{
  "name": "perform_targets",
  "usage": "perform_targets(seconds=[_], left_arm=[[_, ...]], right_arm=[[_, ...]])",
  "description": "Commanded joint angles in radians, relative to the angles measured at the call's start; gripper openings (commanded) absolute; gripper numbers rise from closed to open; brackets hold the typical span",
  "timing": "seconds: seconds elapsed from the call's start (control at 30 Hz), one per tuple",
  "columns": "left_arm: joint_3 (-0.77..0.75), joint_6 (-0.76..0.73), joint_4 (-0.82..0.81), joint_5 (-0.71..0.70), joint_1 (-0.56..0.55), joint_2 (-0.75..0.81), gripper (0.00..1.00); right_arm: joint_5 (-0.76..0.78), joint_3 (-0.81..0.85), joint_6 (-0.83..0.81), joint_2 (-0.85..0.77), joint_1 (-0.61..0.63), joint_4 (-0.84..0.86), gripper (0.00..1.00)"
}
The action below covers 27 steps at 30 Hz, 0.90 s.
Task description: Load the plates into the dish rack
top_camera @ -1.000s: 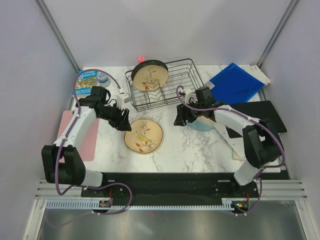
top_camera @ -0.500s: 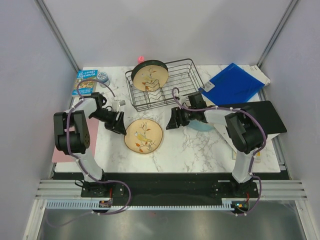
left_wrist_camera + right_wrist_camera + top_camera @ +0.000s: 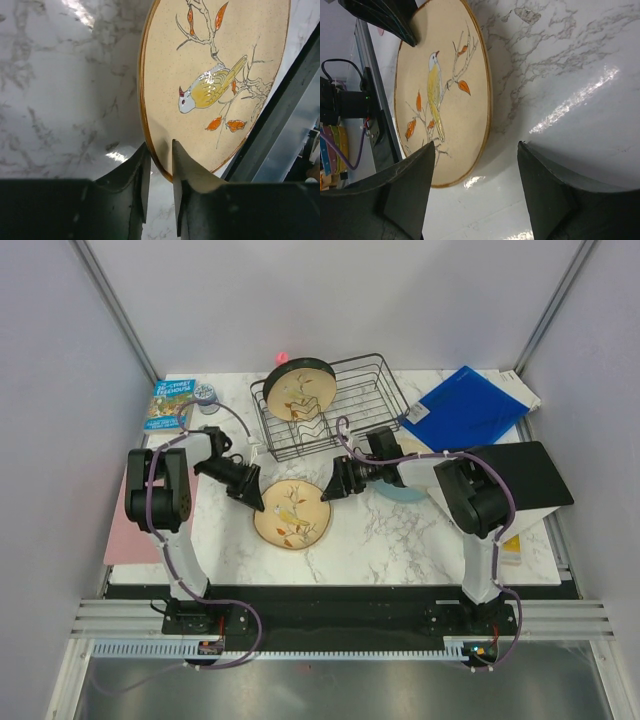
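Note:
A tan plate with a bird and leaves (image 3: 291, 514) lies on the marble table. It also shows in the left wrist view (image 3: 220, 75) and the right wrist view (image 3: 440, 100). My left gripper (image 3: 254, 499) (image 3: 161, 167) is shut on its left rim, one finger on top and one beneath. My right gripper (image 3: 328, 486) (image 3: 476, 147) is open wide at the plate's right edge, touching nothing. A second tan plate (image 3: 300, 390) stands upright in the black wire dish rack (image 3: 360, 400). A light blue plate (image 3: 402, 491) lies partly hidden under my right arm. The dark teal plate is out of view.
A blue folder (image 3: 470, 405) and a black pad (image 3: 525, 475) lie at the right. A book (image 3: 170, 405) and a small jar (image 3: 206, 393) sit at the back left. A pink mat (image 3: 120, 530) lies at the left edge. The enclosure walls stand close.
My left gripper has moved down onto the plate's left rim. My right gripper has moved left from the light blue plate to the tan plate's right edge. The plate has shifted slightly.

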<state>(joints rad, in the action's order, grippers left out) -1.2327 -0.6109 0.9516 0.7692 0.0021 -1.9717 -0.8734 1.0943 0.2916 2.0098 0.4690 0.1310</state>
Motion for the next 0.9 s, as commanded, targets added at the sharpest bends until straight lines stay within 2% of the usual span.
perform_targets(seconds=[0.0,0.1,0.27,0.5,0.63,0.7,0.8,0.83,0.87], left_arm=[[0.045,-0.075,0.007,0.105,-0.03,0.02,0.16],[0.09,-0.125,0.007,0.107,-0.028,0.069,0.02],[0.137,-0.147,-0.06,0.104,-0.028,0.164,0.02],[0.099,-0.005,-0.166,0.124,-0.028,0.231,0.02],[0.056,0.037,-0.189,0.15,-0.033,0.223,0.02],[0.042,0.045,-0.191,0.153,-0.039,0.22,0.02],[0.038,0.053,-0.192,0.157,-0.044,0.226,0.02],[0.039,0.054,-0.191,0.156,-0.044,0.231,0.02],[0.039,0.057,-0.191,0.156,-0.045,0.237,0.02]], right_arm=[[-0.064,0.038,-0.002,0.038,0.023,0.022,0.74],[-0.087,0.038,-0.015,0.046,0.028,0.018,0.74],[-0.134,0.07,-0.109,0.073,0.049,-0.051,0.74],[-0.22,0.139,-0.278,0.069,0.103,-0.232,0.75],[-0.256,0.154,-0.308,0.069,0.121,-0.269,0.74],[-0.257,0.165,-0.313,0.069,0.126,-0.272,0.7],[-0.246,0.185,-0.312,0.069,0.131,-0.269,0.54],[-0.236,0.193,-0.312,0.067,0.131,-0.266,0.43],[-0.227,0.197,-0.307,0.064,0.131,-0.261,0.38]])
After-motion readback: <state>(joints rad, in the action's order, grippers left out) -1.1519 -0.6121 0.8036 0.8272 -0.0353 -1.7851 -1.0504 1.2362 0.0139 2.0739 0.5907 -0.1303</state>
